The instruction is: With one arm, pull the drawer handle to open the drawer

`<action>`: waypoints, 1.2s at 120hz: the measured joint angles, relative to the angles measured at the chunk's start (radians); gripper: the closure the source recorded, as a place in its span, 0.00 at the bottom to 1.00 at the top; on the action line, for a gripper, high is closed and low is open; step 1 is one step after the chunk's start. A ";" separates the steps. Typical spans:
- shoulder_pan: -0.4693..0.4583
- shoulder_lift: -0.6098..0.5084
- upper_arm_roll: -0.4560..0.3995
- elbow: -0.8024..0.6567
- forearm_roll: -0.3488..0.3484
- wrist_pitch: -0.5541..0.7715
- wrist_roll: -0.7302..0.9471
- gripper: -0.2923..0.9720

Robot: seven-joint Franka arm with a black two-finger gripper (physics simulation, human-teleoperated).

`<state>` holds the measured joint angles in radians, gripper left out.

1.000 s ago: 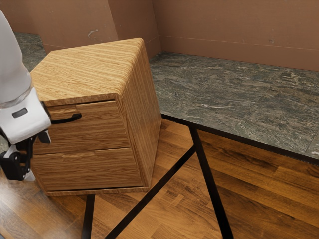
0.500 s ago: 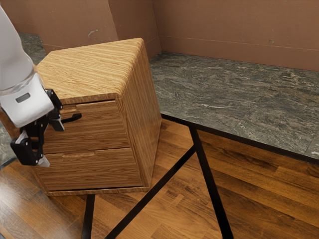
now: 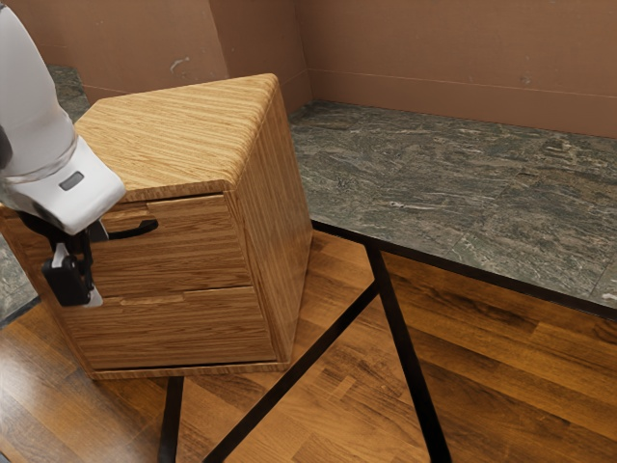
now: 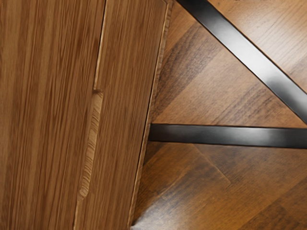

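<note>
Now the white arm point(image 3: 43, 145) has come in from the upper left of the frame. Its black jaws hang at the left edge, right in front of the left end of the top drawer point(image 3: 183, 246). The black handle point(image 3: 135, 231) sits on that drawer, just to the right of them. The drawer looks shut, as before, flat with the wooden cabinet point(image 3: 193, 125) on the wood floor. The arm hides the handle's left end. I cannot tell if the jaws are wide or narrow, or if they touch the handle. From the hand, the cabinet front point(image 4: 48, 96) shows, with black table legs point(image 4: 225, 135) and the wood floor point(image 4: 216, 91) beside it.
</note>
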<state>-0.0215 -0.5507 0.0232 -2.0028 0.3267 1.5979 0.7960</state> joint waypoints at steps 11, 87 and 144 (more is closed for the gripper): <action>-0.001 0.012 0.004 0.002 0.014 0.018 -0.028 0.23; -0.120 0.063 0.135 -0.004 0.059 0.084 -0.142 0.22; -0.123 0.051 0.123 -0.009 0.060 0.086 -0.177 0.26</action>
<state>-0.1442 -0.4999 0.1457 -2.0120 0.3866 1.6839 0.6187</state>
